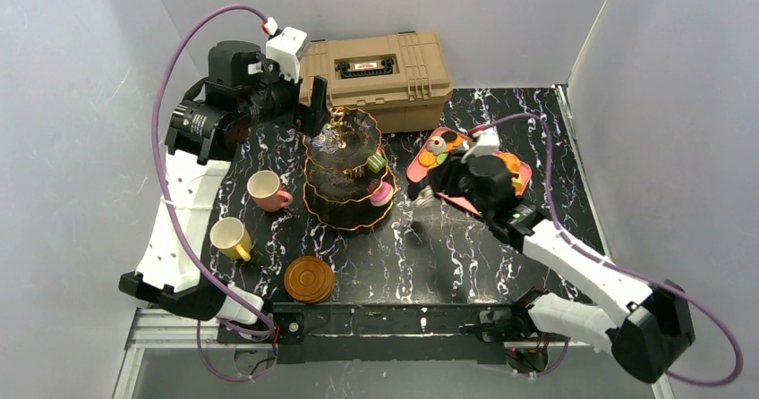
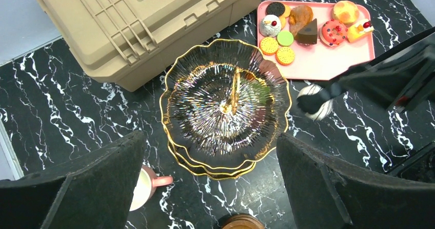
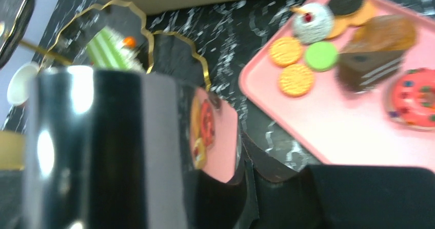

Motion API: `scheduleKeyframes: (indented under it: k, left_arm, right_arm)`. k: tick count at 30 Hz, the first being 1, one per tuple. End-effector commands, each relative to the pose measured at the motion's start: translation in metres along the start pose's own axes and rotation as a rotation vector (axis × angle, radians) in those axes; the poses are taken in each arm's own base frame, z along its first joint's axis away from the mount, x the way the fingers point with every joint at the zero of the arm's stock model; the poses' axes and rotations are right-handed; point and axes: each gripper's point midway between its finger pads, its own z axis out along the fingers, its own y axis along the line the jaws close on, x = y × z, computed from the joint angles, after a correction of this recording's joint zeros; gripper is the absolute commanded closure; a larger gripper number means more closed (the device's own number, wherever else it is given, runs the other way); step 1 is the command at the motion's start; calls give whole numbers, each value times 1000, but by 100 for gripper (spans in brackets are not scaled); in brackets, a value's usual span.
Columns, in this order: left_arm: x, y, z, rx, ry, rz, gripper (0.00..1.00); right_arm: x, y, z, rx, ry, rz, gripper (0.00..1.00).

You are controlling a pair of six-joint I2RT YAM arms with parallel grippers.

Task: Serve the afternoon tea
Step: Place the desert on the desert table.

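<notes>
**Left arm poised over the stand, right arm low beside the tray**

The left arm arches high, and the left gripper (image 2: 210, 139) points at a slant over the three-tier stand (image 1: 345, 171), jaws spread wide, holding nothing. The right arm stretches low across the table (image 1: 447, 247), with the right gripper (image 1: 422, 191) between the stand and the pink tray (image 1: 528, 177). Its jaws are partly closed, holding something.

The stand sits mid-table toward the far edge, its black scalloped plates rimmed in gold. A green striped cake (image 1: 376, 162) is on its middle tier and a pink pastry (image 1: 382, 193) on the lowest. The pink cup (image 1: 264, 189) and yellow cup (image 1: 230, 236) stand toward the left edge, and the brown saucers (image 1: 309, 278) by the near edge.
</notes>
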Motion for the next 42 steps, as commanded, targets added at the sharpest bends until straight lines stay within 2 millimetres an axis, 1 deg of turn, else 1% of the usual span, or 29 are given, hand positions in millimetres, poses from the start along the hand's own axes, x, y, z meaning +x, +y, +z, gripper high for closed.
scheduleKeyframes:
  k: [1,4,9,12,14,17,19,22,25,29,34,37,42]
  left_arm:
    - [-8,-4,-16,14,-33,-6,2]
    - [-7,-3,-16,13,-32,-11,2]
    - [-7,-3,-18,14,-34,-11,2]
    - [-8,-3,-19,15,-38,-8,2]
    - [-9,-2,-20,12,-41,-6,2]
    - [-9,-3,-21,11,-43,-1,2]
    - [-9,-2,-22,9,-46,0,2]
    - [-9,-2,-23,10,-47,-6,2]
    - [-9,-3,-25,12,-50,-5,2]
    - [-11,-5,-27,19,-54,0,2]
    - [-5,-8,-26,38,-38,-10,2]
    - [-5,-9,-26,44,-39,-13,2]
    - [-9,-10,-28,47,-50,-13,2]
  right_arm:
    - [-17,60,7,-96,-81,29,65]
    - [-7,85,13,-139,-80,22,65]
    - [7,118,23,-199,-75,41,64]
    - [17,130,28,-222,-73,62,64]
    - [25,135,31,-231,-68,82,64]
    - [36,137,36,-231,-68,105,62]
    - [42,135,38,-225,-81,123,61]
    - [48,130,42,-196,-107,147,56]
    - [53,129,45,-180,-118,159,53]
    - [56,121,43,-139,-133,170,46]
    - [58,106,40,-95,-150,192,38]
    - [57,107,38,-103,-151,194,32]
    - [51,108,33,-116,-162,188,29]
